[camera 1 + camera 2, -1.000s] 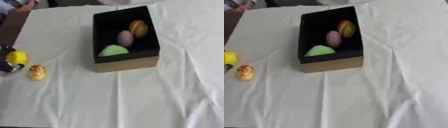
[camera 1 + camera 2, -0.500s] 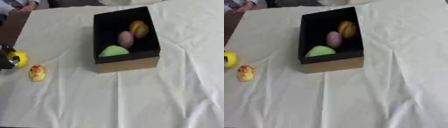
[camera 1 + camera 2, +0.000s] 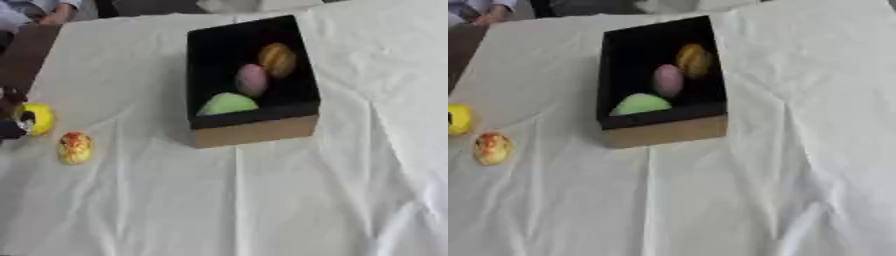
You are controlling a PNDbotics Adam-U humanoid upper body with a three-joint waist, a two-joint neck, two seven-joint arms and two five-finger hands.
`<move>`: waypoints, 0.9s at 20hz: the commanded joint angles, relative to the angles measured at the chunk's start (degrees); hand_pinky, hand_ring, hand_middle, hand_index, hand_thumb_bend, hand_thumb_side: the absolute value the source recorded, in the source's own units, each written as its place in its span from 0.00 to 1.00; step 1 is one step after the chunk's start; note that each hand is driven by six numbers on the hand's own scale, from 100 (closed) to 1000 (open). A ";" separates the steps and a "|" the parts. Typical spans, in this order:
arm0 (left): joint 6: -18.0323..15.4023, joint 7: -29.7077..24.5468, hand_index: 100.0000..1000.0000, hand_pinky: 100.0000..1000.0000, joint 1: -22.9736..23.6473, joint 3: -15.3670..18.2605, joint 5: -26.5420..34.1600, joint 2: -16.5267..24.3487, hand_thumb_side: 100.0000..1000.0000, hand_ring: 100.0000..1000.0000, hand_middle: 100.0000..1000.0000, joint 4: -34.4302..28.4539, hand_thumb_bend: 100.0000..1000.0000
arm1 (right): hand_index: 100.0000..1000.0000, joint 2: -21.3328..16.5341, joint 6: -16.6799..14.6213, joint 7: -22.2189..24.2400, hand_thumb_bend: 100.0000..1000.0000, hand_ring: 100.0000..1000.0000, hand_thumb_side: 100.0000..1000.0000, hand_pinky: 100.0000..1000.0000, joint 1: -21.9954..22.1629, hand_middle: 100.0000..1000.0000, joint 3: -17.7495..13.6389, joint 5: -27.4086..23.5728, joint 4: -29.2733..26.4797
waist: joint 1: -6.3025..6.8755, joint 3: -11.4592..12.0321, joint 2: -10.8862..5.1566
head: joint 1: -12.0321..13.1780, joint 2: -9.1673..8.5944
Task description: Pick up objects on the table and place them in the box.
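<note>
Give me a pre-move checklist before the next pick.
1. Box open, upright: ok.
2. Room in box beside the green object, pink object and orange object: ok.
3. Left hand on the yellow object: dark fingers touch it, grasp cannot tell.
4. Yellow-red object free on the cloth: ok.
5. Right hand in view: not ok.
6. Path from left edge to box unobstructed: ok.
</note>
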 commanded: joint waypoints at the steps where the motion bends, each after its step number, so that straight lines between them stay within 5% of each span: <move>1: -0.16 -1.51 0.89 0.68 -0.42 0.68 4.02 1.53 0.24 0.75 0.79 -0.81 0.44 | 0.85 -1.10 0.05 -0.12 0.00 0.83 0.51 0.82 -0.31 0.74 -0.93 -0.15 -0.64 | 0.45 0.03 -1.08 | 0.01 -0.72; 5: 0.01 -4.92 0.98 0.77 -0.51 0.51 5.91 1.73 0.28 0.83 0.86 0.09 0.54 | 0.84 -0.93 0.14 -0.09 0.00 0.83 0.52 0.82 -0.18 0.74 -0.86 -0.23 -0.64 | 0.55 0.04 -1.01 | 0.20 -0.90; 10: 1.30 -5.83 0.94 0.77 -0.42 0.76 2.39 1.80 0.34 0.84 0.84 -0.09 0.60 | 0.84 -0.85 0.37 -0.03 0.00 0.83 0.52 0.82 0.13 0.74 -0.80 -0.26 -0.64 | 0.54 0.00 -0.80 | 0.23 -0.94; 18: 2.51 -6.70 0.92 0.76 -0.70 1.10 0.29 1.45 0.27 0.83 0.83 0.19 0.56 | 0.84 -0.64 0.42 -0.06 0.00 0.82 0.53 0.83 0.37 0.74 -0.66 -0.34 -0.64 | 0.52 0.06 -0.62 | 0.35 -1.07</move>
